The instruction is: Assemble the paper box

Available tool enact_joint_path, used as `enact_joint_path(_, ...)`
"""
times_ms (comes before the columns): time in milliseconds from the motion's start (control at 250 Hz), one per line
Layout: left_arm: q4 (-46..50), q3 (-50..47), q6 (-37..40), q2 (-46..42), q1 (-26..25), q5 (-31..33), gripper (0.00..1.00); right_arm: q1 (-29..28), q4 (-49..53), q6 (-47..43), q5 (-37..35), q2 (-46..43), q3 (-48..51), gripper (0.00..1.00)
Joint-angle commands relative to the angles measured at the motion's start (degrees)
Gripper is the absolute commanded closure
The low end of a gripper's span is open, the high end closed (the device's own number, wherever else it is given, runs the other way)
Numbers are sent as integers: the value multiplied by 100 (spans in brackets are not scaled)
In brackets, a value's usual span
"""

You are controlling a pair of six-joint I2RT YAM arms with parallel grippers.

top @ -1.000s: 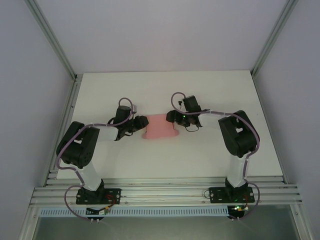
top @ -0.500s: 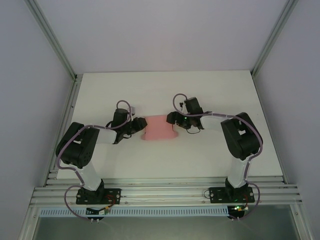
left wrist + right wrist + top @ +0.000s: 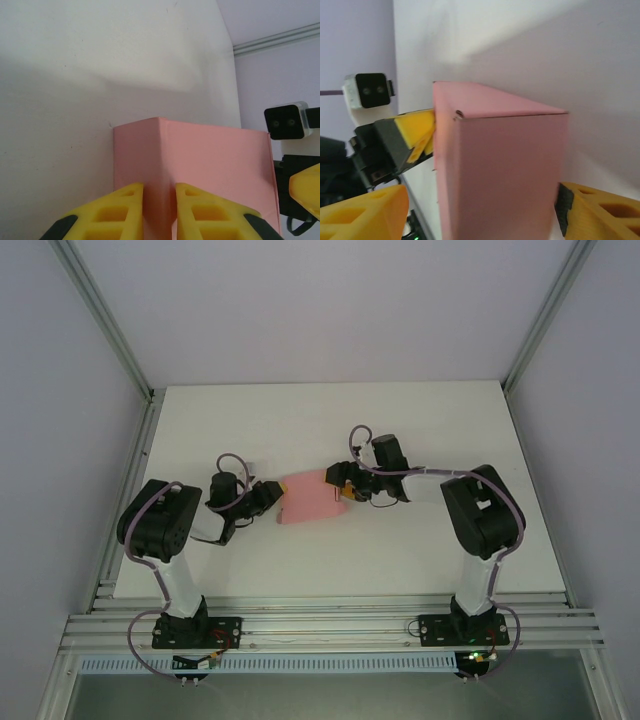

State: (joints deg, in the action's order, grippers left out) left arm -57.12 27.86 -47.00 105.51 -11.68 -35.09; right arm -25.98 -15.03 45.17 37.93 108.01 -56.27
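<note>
Where the two arms meet near the middle of the white table [image 3: 420, 430], the paper box [image 3: 308, 497] rests on the tabletop as a folded, plain pink card form with creased edges. Top external view: the left gripper [image 3: 268, 498] meets the box's left end and the right gripper [image 3: 342, 490] its right end, so that the box lies between them. Left wrist view: the two yellow fingers [image 3: 125, 212] are drawn in to a narrow gap, with pink card and a vertical crease of the box in that gap, so they pinch the card. The box face runs to the right towards a white camera block [image 3: 286, 121] with two dark lenses on the opposite wrist. Right wrist view: the yellow fingers [image 3: 600, 212] stand wide apart on either side of the box. The right-hand finger in this view lies against the lower corner of the pink face, while the left-hand one is clear of the card. Beyond the box's far edge, the left gripper's yellow fingertips touch the card beneath its own white camera block [image 3: 368, 91]. Silver rails [image 3: 330, 625] carry both arm bases at the near edge of the table
</note>
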Motion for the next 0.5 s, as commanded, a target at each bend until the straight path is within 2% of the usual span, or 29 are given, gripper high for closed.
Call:
enact_joint_path(0,249,-162,-106,184,35,-25,81,9,-758,596,829,358,-2,25)
enact_joint_path(116,221,-138,-129,189,38,-32,80,7,-2285,1411,1164,583,247,30)
enact_joint_path(188,222,-126,-141,208,41,-41,80,6,-2767,1690,1239,660,279,33)
enact_joint_path(335,338,-61,-51,107,39,-56,78,11,-2447,1539,1083,581,248,50)
enact_joint_path(439,533,39,129,-155,35,-11,73,6,-1859,1295,932,429,209,54)
enact_joint_path(495,768,152,287,-398,41,32,67,11,-1688,1237,862,339,200,54)
